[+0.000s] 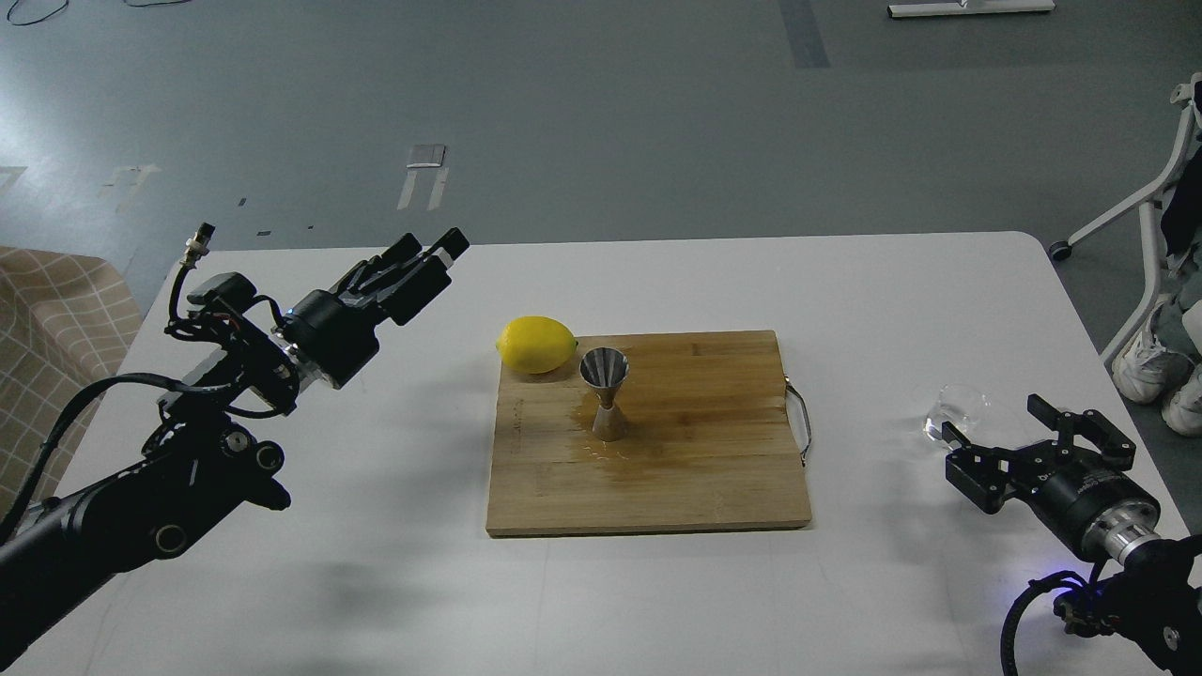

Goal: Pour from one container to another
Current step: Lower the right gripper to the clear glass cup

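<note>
The clear glass cup stands on the white table at the right, partly covered by my right gripper. My right gripper is open, just in front of and to the right of the cup; one fingertip overlaps the cup's near side and nothing is held. The steel jigger stands upright on the wooden board, well to the left of the cup. My left gripper hovers above the table's left part, pointing toward the table's far edge; its fingers overlap, so its state is unclear.
A yellow lemon lies at the board's far left corner, close behind the jigger. A wet patch spreads on the board around the jigger. The board's metal handle faces the cup. The table's right edge is near the right arm.
</note>
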Robot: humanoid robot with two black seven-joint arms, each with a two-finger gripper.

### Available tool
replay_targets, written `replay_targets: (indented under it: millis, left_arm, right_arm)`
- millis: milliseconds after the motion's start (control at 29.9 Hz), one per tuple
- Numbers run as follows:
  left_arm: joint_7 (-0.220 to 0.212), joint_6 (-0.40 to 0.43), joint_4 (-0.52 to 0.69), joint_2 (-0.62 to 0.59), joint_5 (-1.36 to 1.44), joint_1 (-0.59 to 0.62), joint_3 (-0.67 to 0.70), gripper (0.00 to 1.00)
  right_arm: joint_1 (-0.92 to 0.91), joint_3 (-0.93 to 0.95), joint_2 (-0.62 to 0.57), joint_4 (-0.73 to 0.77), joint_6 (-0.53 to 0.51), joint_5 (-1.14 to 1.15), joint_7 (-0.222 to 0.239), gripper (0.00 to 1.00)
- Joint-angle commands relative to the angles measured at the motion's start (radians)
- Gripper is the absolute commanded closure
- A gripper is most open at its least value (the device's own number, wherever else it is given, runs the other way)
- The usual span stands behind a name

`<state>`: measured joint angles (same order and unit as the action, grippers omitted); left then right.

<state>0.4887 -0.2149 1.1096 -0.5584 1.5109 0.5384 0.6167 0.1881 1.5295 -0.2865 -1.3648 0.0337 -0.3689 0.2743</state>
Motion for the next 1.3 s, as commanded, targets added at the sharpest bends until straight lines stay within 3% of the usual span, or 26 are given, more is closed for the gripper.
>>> replay_targets:
  millis: [0, 1136, 1270]
  left_arm:
    - [0.0, 0.0, -0.001, 0.0, 0.0, 0.0, 0.0, 0.02]
    - [0.0, 0.0, -0.001, -0.006, 0.0, 0.005, 0.018, 0.02]
    - [0.0, -0.001, -0.002, -0.006, 0.0, 0.005, 0.018, 0.02]
  right_arm:
    - [-0.015, -0.002, 0.001, 0.019, 0.0, 0.001, -0.001, 0.0]
    - [-0.073, -0.003, 0.109, 0.085, 0.034, 0.064, -0.007, 0.0]
    - [-0.076, -0.003, 0.113, 0.085, 0.049, 0.065, -0.007, 0.08]
